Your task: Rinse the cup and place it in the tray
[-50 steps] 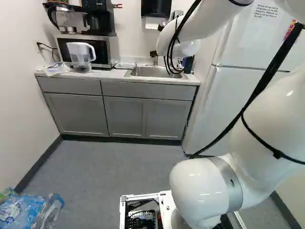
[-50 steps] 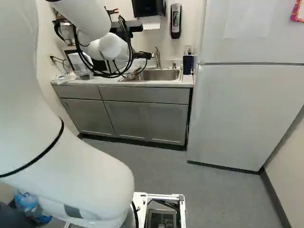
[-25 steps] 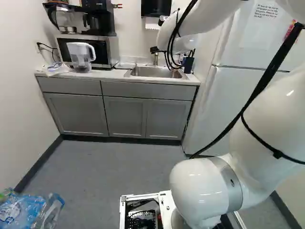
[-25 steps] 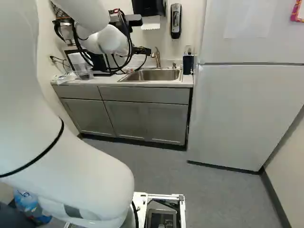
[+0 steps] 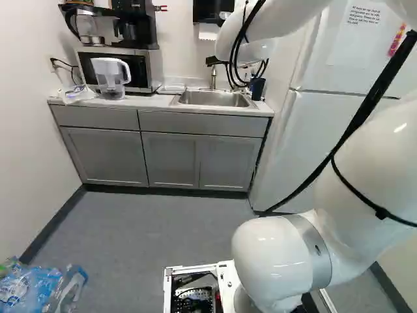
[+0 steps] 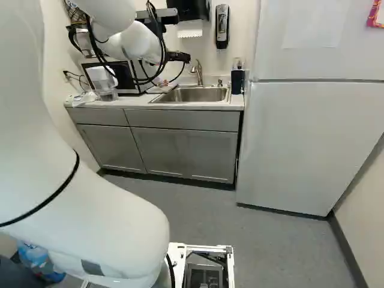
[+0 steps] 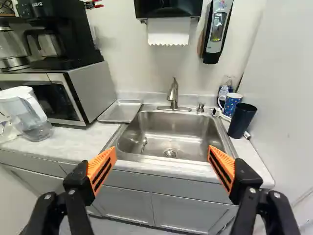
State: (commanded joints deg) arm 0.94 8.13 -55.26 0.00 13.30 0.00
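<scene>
Gripper (image 7: 162, 152) just raised slightly, spread wide, nothing held. Dark cup (image 7: 242, 120), likely one meant, seen beside sink (image 7: 171, 128), opposite tray (image 7: 120, 111); grasp and rinse judged still undone.

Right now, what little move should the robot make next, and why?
Probably ease the open gripper sideways toward the dark cup, because the gripper faces the sink, while that cup stands beside it, outside the fingers.

We are seeing the countertop (image 7: 73, 142) bearing a microwave (image 7: 90, 90), pitcher (image 7: 29, 115), metal tray (image 7: 121, 111), sink (image 7: 195, 132), blue mug (image 7: 231, 104) and dark cup (image 7: 241, 121).
</scene>
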